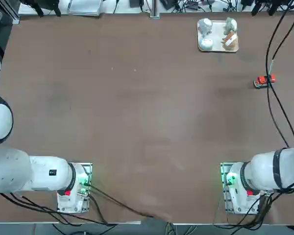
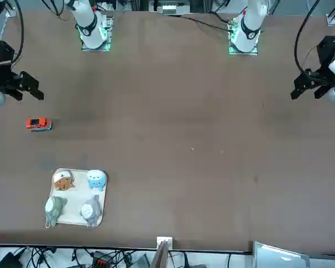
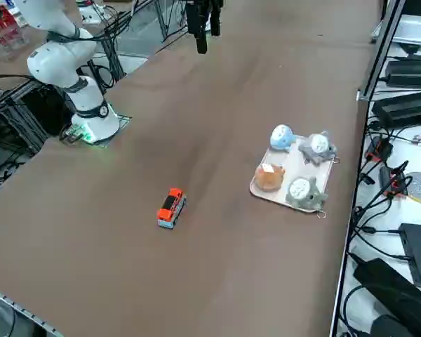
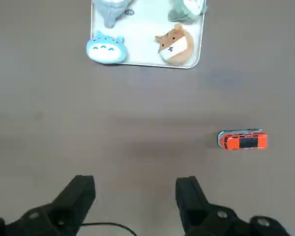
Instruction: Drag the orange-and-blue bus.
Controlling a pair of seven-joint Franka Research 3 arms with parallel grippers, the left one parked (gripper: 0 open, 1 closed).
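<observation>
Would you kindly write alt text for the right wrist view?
The right gripper hangs open and empty above the brown table, with the orange-and-blue bus apart from it. Beyond, a white tray holds small animal figurines.

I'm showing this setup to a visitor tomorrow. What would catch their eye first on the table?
Probably the orange-and-blue bus, a tiny bright spot alone on the bare brown table. Next, the white tray near the far edge, carrying four small plush figurines, apart from the bus. The right gripper hangs open above the table, short of the bus and touching nothing.
</observation>
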